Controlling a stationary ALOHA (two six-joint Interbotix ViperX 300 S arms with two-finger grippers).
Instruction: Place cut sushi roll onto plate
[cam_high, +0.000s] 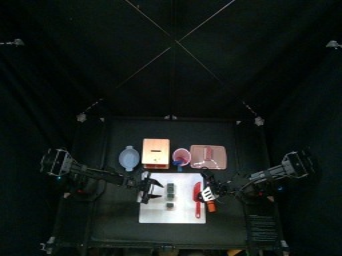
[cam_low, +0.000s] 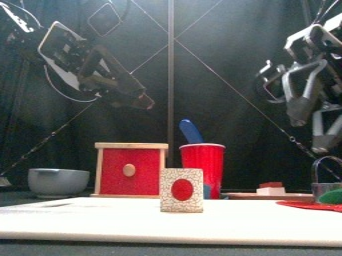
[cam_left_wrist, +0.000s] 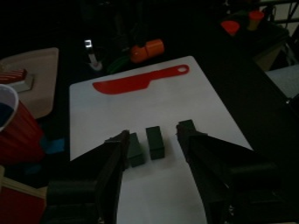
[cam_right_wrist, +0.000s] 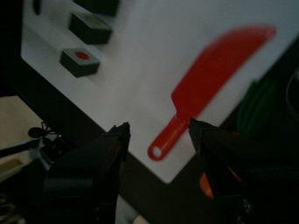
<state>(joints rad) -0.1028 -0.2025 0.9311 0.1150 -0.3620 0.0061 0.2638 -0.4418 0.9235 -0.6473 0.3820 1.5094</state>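
Observation:
Two dark pieces of the cut sushi roll (cam_left_wrist: 153, 140) lie on the white board (cam_left_wrist: 176, 101), below and ahead of the open jaws of my left gripper (cam_left_wrist: 152, 133). Neither piece sits close beside a jaw; neither looks gripped. In the front view a cut piece (cam_low: 182, 190) stands on end and shows a red centre. My right gripper (cam_right_wrist: 158, 128) hangs open over the red knife (cam_right_wrist: 205, 79), with the roll pieces (cam_right_wrist: 79, 59) farther off. The copper-toned plate (cam_high: 207, 155) lies behind the board, on the right. Seen from above, my left gripper (cam_high: 150, 187) and right gripper (cam_high: 211, 190) flank the board.
Behind the board stand a grey bowl (cam_high: 128, 155), an orange-tan box (cam_high: 154, 152) and a small pink cup (cam_high: 182, 155). In the front view a red cup (cam_low: 203, 165) stands behind the sushi piece. The red knife (cam_high: 201, 195) lies on the board's right side.

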